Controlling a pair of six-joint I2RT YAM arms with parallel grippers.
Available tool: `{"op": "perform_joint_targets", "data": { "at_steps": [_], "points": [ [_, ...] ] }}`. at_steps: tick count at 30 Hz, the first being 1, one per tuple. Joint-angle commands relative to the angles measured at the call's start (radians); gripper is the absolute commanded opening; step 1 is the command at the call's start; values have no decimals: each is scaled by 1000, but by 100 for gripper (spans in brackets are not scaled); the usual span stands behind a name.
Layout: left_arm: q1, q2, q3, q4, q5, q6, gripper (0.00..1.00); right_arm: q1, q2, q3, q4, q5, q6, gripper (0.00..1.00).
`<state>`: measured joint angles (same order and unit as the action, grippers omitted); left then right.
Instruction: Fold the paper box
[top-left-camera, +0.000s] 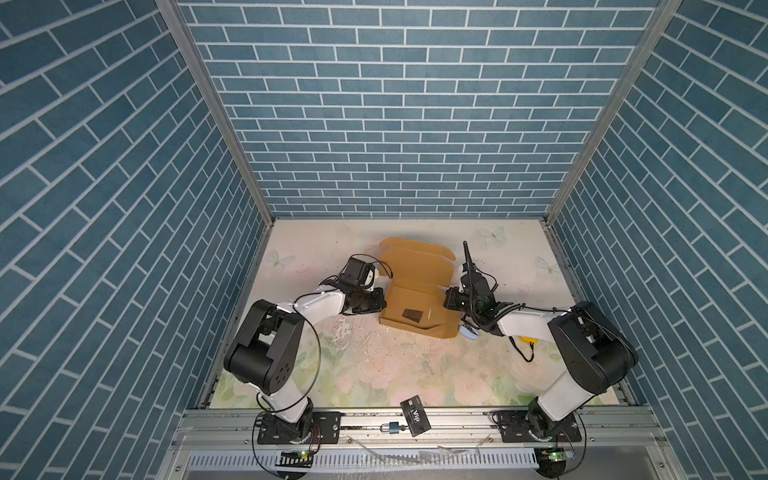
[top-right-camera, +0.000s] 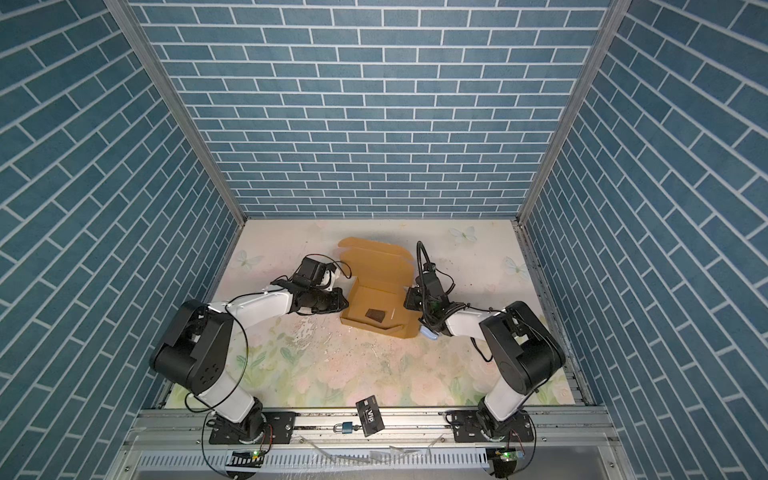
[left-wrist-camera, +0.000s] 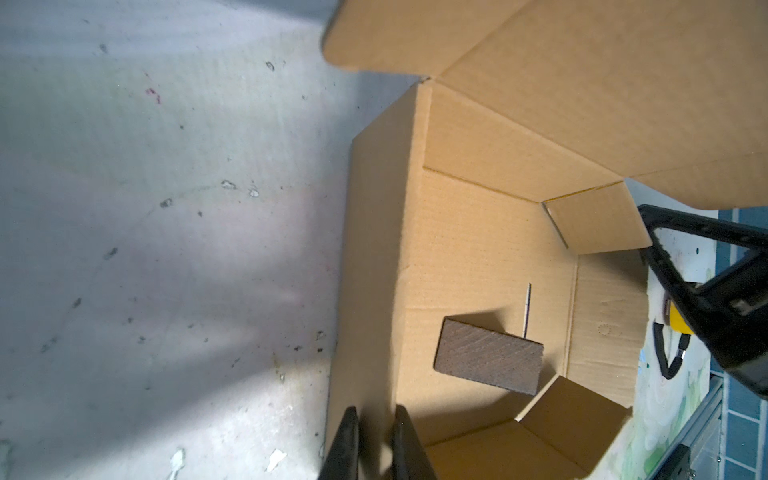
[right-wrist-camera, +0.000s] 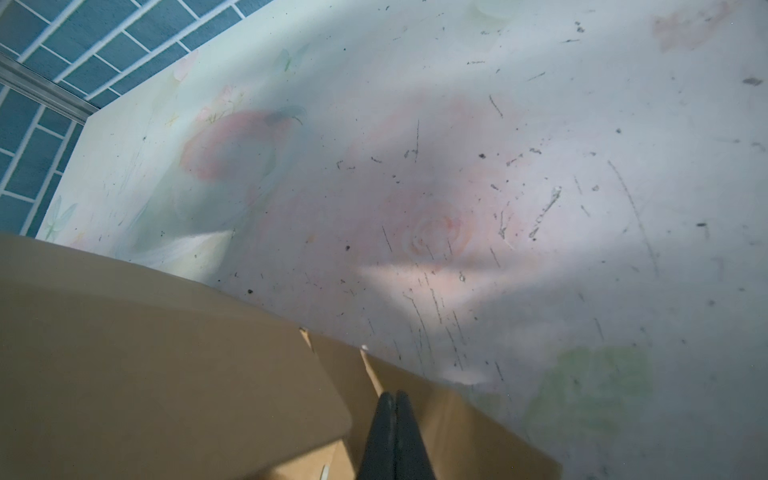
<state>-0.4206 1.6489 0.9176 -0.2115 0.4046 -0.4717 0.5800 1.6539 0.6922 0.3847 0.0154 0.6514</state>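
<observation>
The paper box (top-left-camera: 415, 291) (top-right-camera: 376, 297) is tan cardboard, partly folded, with its lid flap standing at the back, in both top views. A small dark brown block (top-left-camera: 412, 316) (left-wrist-camera: 488, 361) lies on its floor. My left gripper (top-left-camera: 380, 303) (top-right-camera: 344, 303) is at the box's left wall. The left wrist view shows that gripper (left-wrist-camera: 376, 415) shut on the wall, one finger on each side of the box (left-wrist-camera: 478, 249). My right gripper (top-left-camera: 446, 299) (top-right-camera: 407, 300) (right-wrist-camera: 394, 397) is shut with nothing between its fingers, tips against the box's right side flap (right-wrist-camera: 457, 415).
A black VIP card (top-left-camera: 415, 417) and a small padlock (top-left-camera: 392, 427) lie at the front rail. A pale blue item (top-left-camera: 469, 332) and a yellow piece with a black cord (top-left-camera: 528, 340) sit right of the box, under the right arm. Brick walls close three sides.
</observation>
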Motion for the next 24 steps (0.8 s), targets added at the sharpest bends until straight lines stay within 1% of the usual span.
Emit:
{"op": "perform_joint_targets", "data": {
  "at_steps": [1,3,6,8,11,13,16,20,24],
  "points": [
    [-8,-21,2,-12,2,0,17,-6,21,25,46,-54,32,0],
    [-9,-19,-10,10,9,-7,17,-5,35,26,71,-90,41,0],
    [-8,-20,-4,-8,-9,3,17,-3,52,30,80,-139,71,0],
    [-9,-23,3,-14,-4,0,17,5,50,26,100,-152,96,0],
    [-10,-12,-8,10,14,-7,17,20,70,36,126,-176,99,0],
    [-9,-8,1,-5,0,-3,17,23,93,55,123,-196,106,0],
    [-10,-11,8,-14,5,-6,17,29,104,58,154,-203,133,0],
    [-11,-9,-2,2,3,-5,17,33,125,66,173,-223,136,0],
    [-12,-20,4,-14,-3,-1,17,32,68,40,160,-211,135,0]
  ]
}}
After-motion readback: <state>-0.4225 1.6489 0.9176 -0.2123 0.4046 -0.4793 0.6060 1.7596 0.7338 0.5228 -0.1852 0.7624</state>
